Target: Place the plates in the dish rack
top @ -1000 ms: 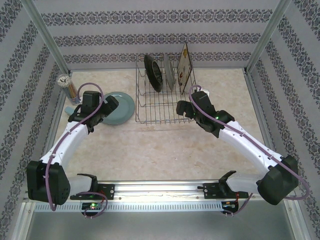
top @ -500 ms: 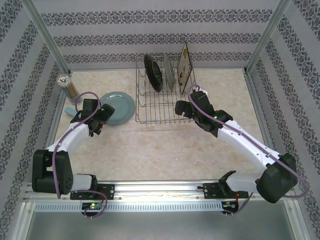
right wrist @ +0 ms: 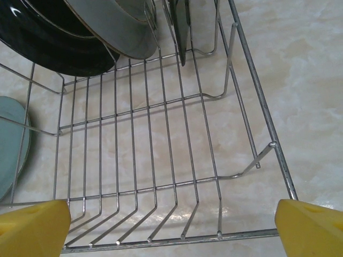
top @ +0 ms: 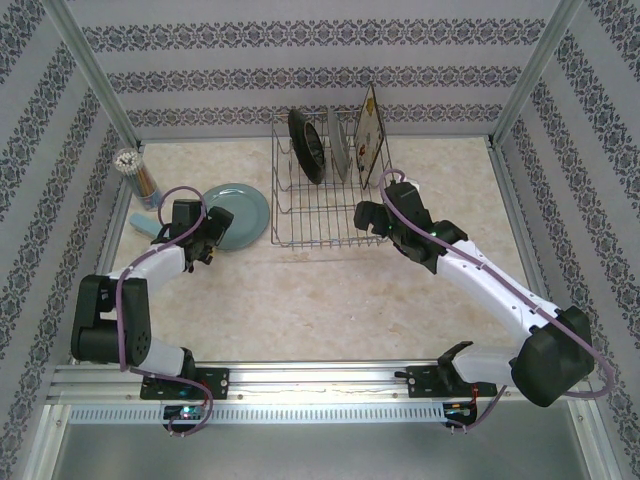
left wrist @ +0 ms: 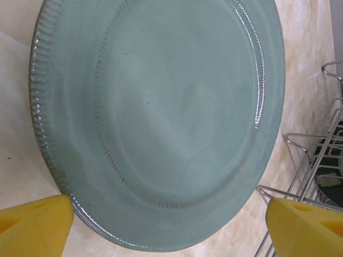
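Left end effector [top: 208, 240] is low at the near edge of the light-blue plate [left wrist: 161, 118], with its fingers [left wrist: 32, 227] spread wide and pinching nothing. The plate lies flat on the surface [top: 330, 300] straight ahead of it, near rim between the two pads; contact cannot be told. The dish rack [top: 325, 243] is just right of and ahead of this end effector, close beside the plate. Three plates stand upright at its far end: dark-rimmed plate [top: 306, 145], grey plate [top: 340, 152], square floral plate [top: 368, 128]. The near rows of tines look free. Right end effector [top: 363, 218] is at the rack's near right side, fingers [right wrist: 32, 227] spread and holding nothing, with the empty wire floor directly in front of it. The step in hand looks like the grasp on the last plate. The next move likely calls for getting one pad under the flat rim, pinching it, lifting, tipping the plate on edge and slotting it between the free tines without knocking the standing plates.
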